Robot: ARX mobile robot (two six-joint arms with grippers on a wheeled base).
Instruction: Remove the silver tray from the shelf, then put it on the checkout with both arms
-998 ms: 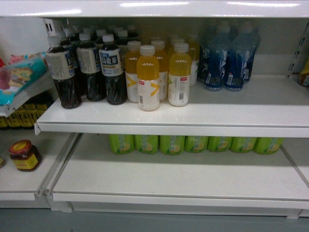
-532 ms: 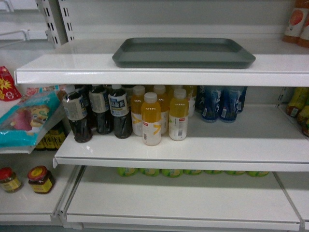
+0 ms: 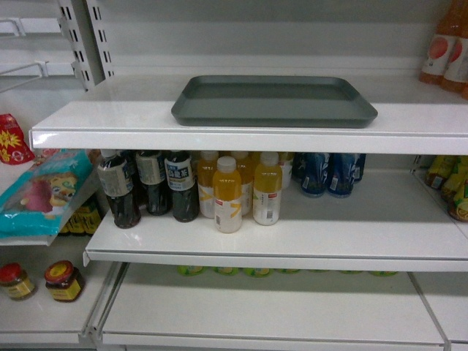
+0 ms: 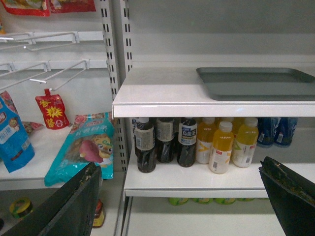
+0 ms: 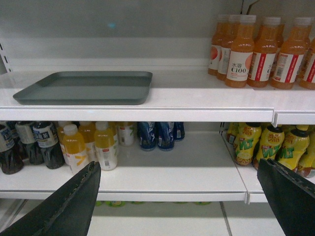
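A: Where is the tray?

B: The large rectangular grey-silver tray (image 3: 274,100) lies flat on the pale white metal shelf board (image 3: 110,121), close to its straight front lip. Nothing touches it. My left wrist camera sees it at the right side of the board, my right wrist camera at the left side.

A: And your hands?

B: My left gripper (image 4: 179,204) stands with its two black fingers (image 4: 64,206) spread wide, holding nothing, lower than the tray and well apart from it. My right gripper (image 5: 179,201) is the same: fingers far apart, nothing between them.

A: What is below the tray?

B: On the next board stand dark-liquid bottles with white caps (image 3: 146,186), yellow juice bottles (image 3: 241,186) and blue bottles (image 3: 329,174). Orange drink bottles (image 5: 261,49) stand on the top board to the right of the tray, well apart from it.
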